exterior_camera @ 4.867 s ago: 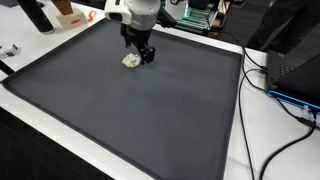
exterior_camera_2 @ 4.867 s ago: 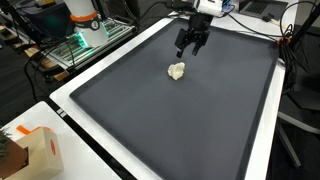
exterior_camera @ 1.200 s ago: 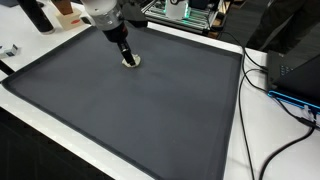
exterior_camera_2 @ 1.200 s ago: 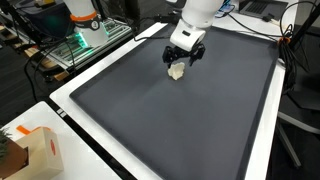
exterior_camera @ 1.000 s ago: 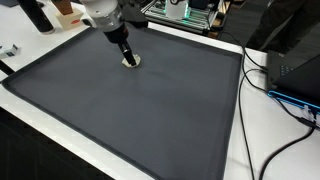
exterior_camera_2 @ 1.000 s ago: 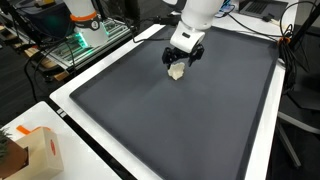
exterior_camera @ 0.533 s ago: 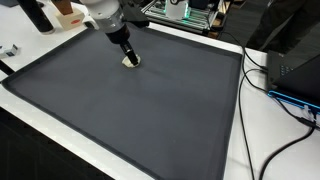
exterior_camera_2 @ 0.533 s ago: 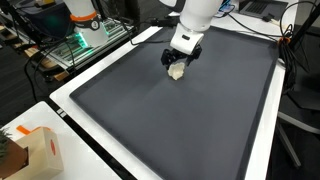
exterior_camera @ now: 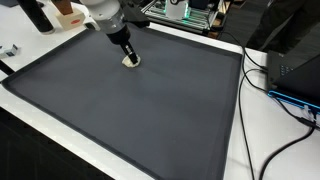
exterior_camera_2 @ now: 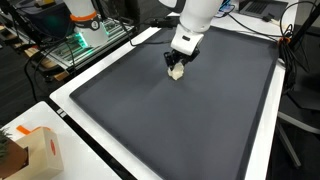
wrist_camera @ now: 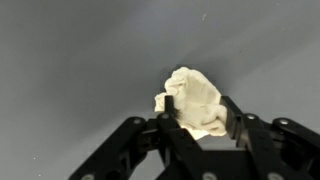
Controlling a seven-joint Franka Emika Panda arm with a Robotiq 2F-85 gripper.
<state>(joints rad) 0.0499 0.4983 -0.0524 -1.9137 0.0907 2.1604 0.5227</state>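
Crumpled pale lump [wrist_camera: 195, 100], off-white and creased like wadded paper or cloth, sits between the two dark fingers [wrist_camera: 170, 118] of the hand [wrist_camera: 198, 115]. In the wrist view each fingertip sits beside one flank of it, and the hand is still closing on the lump, not yet grasping it by its sides. Only the near part of the lump is between the fingers, with most of it bulging out beyond the fingertips. In both exterior views the hand [exterior_camera: 128, 55] [exterior_camera_2: 180, 60] points steeply down from the white arm, and the lump [exterior_camera: 131, 62] [exterior_camera_2: 176, 71] shows directly under its fingertips, at the surface of a dark grey mat [exterior_camera: 150, 110]. I cannot tell whether the lump rests on the mat or is just clear of it. The mat [exterior_camera_2: 170, 120] spreads wide around the hand on every side and lies on a white worktop [exterior_camera: 245, 140], whose pale border frames it. Well away from the hand, past the mat's edge, black cables [exterior_camera: 285, 100] trail over the worktop in an exterior view. A cardboard box [exterior_camera_2: 40, 150] stands at a far corner, well apart from the hand, and green-lit equipment [exterior_camera_2: 85, 45] sits behind the mat's border.
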